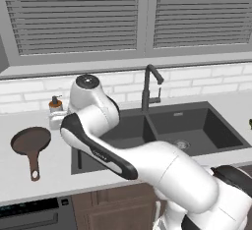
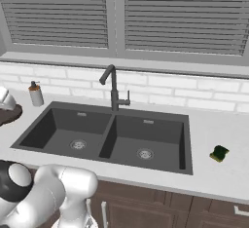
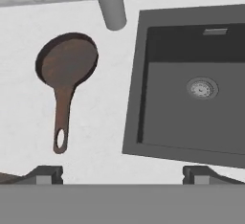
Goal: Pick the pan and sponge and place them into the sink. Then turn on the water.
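Note:
The dark-brown pan (image 3: 67, 62) lies flat on the white counter left of the sink (image 3: 139, 74), its long handle (image 3: 61, 117) pointing toward the counter's front edge. My gripper (image 3: 122, 175) hovers open above the counter between the pan handle and the sink rim, with nothing between its fingers. From the left base the pan (image 1: 30, 143) is at the far left, and my arm covers part of the left basin. The green and yellow sponge (image 2: 219, 153) rests on the counter right of the sink (image 2: 187, 139). No water is in view at the faucet (image 2: 113, 88).
A grey soap dispenser (image 3: 110, 3) with an orange top stands behind the pan near the sink's back left corner. White tiled wall and shuttered windows run behind the counter. Both basins (image 2: 73, 134) hold nothing but their silver drains.

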### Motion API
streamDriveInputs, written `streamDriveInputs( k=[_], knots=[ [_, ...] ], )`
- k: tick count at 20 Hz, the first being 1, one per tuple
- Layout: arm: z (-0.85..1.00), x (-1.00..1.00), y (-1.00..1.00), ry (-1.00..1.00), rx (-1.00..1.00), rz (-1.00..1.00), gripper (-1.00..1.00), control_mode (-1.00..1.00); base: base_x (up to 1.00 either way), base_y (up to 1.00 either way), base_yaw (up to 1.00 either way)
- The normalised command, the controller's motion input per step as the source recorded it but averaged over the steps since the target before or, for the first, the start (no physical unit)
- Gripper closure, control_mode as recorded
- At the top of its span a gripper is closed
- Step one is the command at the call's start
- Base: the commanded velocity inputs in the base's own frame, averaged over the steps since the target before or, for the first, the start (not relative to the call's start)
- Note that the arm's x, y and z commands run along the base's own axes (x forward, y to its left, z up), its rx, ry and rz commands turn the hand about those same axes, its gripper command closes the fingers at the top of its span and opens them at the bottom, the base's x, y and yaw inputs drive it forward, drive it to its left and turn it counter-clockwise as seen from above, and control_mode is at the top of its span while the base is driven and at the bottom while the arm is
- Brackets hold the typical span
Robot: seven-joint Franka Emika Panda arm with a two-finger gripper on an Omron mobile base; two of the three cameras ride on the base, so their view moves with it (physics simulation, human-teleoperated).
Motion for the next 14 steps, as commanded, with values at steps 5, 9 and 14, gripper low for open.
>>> streamDriveInputs(
  k=[5,9,14],
  knots=[
    [-0.66,-0.04,0.59,0.03,0.02,-0.01,-1.0,-1.0,0.0,0.0,0.0],
    [-0.49,0.0,0.49,0.0,0.0,0.0,-1.0,-1.0,0.0,0.0,0.0],
    [-0.26,0.05,0.42,0.04,0.0,0.0,-1.0,-1.0,0.0,0.0,0.0]
  ],
)
